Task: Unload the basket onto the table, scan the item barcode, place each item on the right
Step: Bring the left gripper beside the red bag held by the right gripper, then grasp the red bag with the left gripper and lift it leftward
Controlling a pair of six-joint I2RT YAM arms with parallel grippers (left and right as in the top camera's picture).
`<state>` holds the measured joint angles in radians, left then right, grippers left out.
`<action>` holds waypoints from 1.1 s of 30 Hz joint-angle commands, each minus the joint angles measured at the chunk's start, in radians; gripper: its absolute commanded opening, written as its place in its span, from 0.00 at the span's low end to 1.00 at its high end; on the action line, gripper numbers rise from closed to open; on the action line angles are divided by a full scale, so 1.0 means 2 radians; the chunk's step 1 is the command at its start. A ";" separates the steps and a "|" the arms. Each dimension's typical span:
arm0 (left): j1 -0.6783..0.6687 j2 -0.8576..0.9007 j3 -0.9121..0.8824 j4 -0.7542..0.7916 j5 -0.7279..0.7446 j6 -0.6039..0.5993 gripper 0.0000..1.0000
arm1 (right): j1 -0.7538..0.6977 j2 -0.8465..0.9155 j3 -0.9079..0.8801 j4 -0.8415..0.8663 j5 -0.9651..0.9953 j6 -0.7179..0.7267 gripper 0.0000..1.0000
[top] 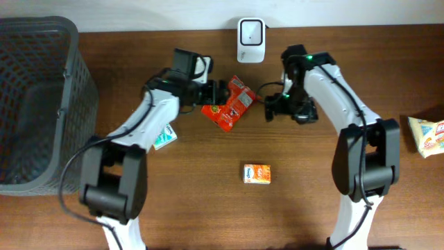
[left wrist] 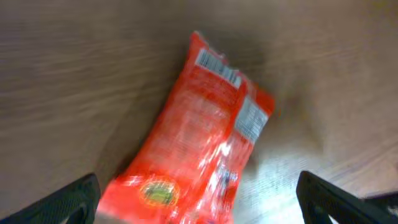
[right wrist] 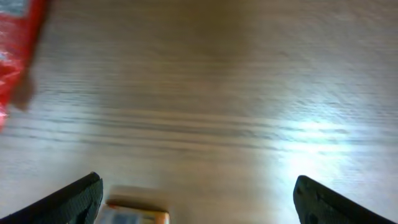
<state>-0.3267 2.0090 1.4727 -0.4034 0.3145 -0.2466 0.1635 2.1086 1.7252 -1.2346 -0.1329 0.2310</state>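
A red snack packet (top: 229, 105) lies on the wooden table below the white barcode scanner (top: 250, 31). In the left wrist view the packet (left wrist: 205, 130) shows white label panels near its far end, and its near end lies between the wide-apart fingers. My left gripper (top: 219, 93) (left wrist: 199, 208) is open at the packet's left side and is not clamped on it. My right gripper (top: 270, 105) (right wrist: 199, 202) is open just right of the packet, with bare wood and the edge of a small orange box between its fingers. The right wrist view catches the packet's edge (right wrist: 15, 43) at top left.
A small orange box (top: 257, 173) (right wrist: 137, 216) lies at the table's middle front. A dark mesh basket (top: 35, 104) stands at the left. A green-and-white pack (top: 164, 137) lies under my left arm. A pale snack bag (top: 427, 135) sits at the right edge.
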 commanded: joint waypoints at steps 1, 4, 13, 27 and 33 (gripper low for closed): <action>-0.018 0.038 0.006 0.029 -0.037 0.008 0.99 | -0.047 -0.006 0.007 -0.036 0.001 0.006 0.98; -0.018 0.052 0.006 0.038 -0.065 0.008 0.99 | -0.081 -0.006 0.007 -0.077 -0.002 -0.010 0.98; -0.016 0.097 0.006 0.047 -0.019 0.008 0.99 | -0.119 -0.005 0.007 -0.097 -0.021 -0.024 0.98; -0.019 0.097 0.006 -0.029 0.098 0.008 0.35 | -0.118 -0.005 0.007 -0.095 -0.021 -0.024 0.98; -0.019 0.097 0.007 -0.030 0.110 0.008 0.00 | -0.118 -0.005 0.007 -0.095 -0.021 -0.024 0.98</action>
<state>-0.3618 2.1735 1.4872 -0.4526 0.5201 -0.2340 -0.0742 2.1086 1.7264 -1.4250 -0.1665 0.1841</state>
